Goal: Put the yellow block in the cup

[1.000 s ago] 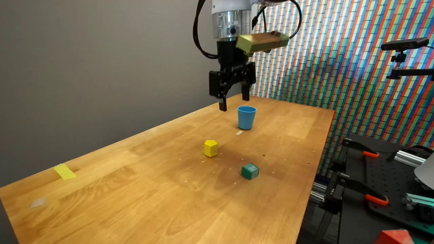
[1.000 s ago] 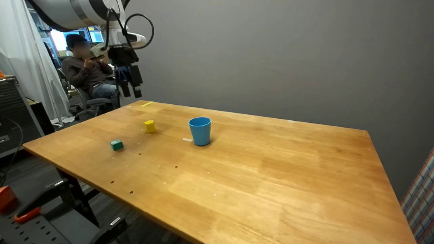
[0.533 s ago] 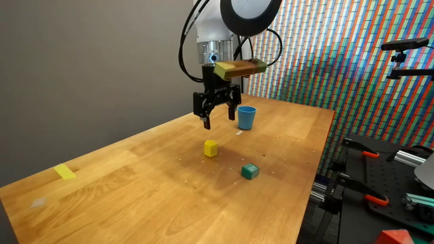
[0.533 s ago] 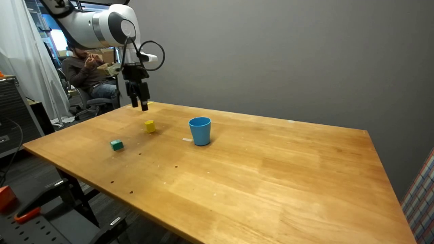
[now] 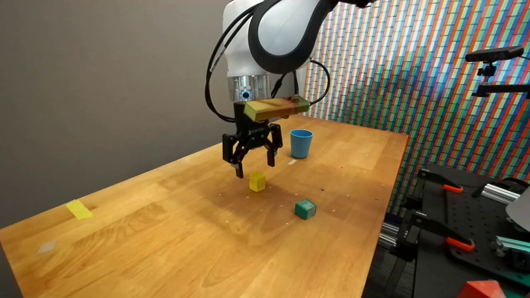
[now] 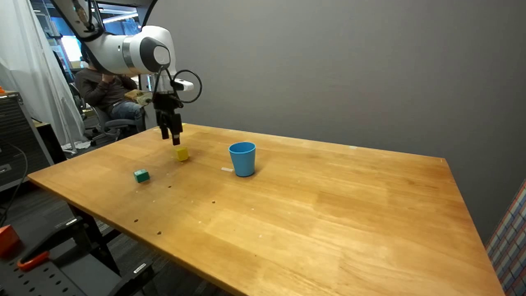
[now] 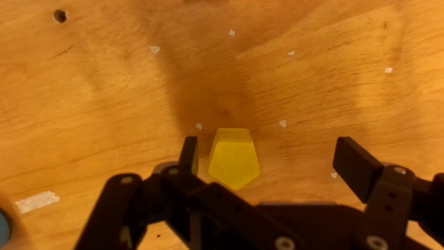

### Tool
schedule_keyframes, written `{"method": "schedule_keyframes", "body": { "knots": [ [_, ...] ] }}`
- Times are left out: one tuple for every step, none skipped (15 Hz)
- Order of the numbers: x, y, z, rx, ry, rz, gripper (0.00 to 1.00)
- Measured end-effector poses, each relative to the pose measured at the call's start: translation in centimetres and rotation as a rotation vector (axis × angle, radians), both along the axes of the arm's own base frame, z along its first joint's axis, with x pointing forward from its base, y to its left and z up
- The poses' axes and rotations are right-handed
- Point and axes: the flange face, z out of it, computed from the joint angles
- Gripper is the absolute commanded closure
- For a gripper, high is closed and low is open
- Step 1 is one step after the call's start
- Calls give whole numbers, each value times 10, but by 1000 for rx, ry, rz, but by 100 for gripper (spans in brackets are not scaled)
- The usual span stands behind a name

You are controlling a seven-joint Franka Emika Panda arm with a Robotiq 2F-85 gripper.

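Note:
The yellow block [image 5: 257,182], with a five-sided top, stands on the wooden table; it also shows in an exterior view [image 6: 182,154] and in the wrist view [image 7: 234,161]. My gripper [image 5: 255,166] is open and empty, pointing down a little above the block. In the wrist view the fingers [image 7: 267,154] are wide apart, and the block lies between them in the picture, much closer to the left finger. The light blue cup [image 6: 243,160] stands upright on the table, apart from the gripper, also seen in an exterior view [image 5: 301,144]. Its edge shows at the wrist view's lower left [image 7: 3,229].
A dark green cube [image 5: 305,209] lies on the table near the yellow block, also in an exterior view [image 6: 141,176]. Flat yellow tape [image 5: 79,209] is stuck near the table's edge. A grey wall [image 6: 328,74] runs behind the table. Clamps [image 5: 443,231] stand beside it.
My gripper has come down toward the table and nearer the yellow block, moving left and down in an exterior view. It stays open. The block, cup and green cube have not moved.

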Motion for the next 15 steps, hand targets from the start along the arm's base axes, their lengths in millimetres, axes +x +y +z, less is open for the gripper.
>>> {"method": "schedule_keyframes", "body": {
  "knots": [
    [1,1,-6,-8,-2,4,0],
    [2,2,-12,-18,-6,9,0],
    [3,3,-18,-32,-11,16,0],
    [5,3,-23,-45,-18,22,0],
    [6,4,-28,-61,-27,31,0],
    [7,5,-33,-79,-33,38,25],
    [9,5,-38,-100,-41,48,27],
    [10,5,-42,-120,-49,54,34],
    [11,5,-47,-137,-56,58,44],
    [13,5,-50,-151,-62,60,51],
    [14,5,-53,-160,-65,60,58],
    [16,6,-52,-159,-69,61,67],
    [18,7,-51,-159,-71,61,73],
    [19,7,-49,-163,-72,60,81],
    [21,5,-46,-167,-73,56,81]
  ]
}}
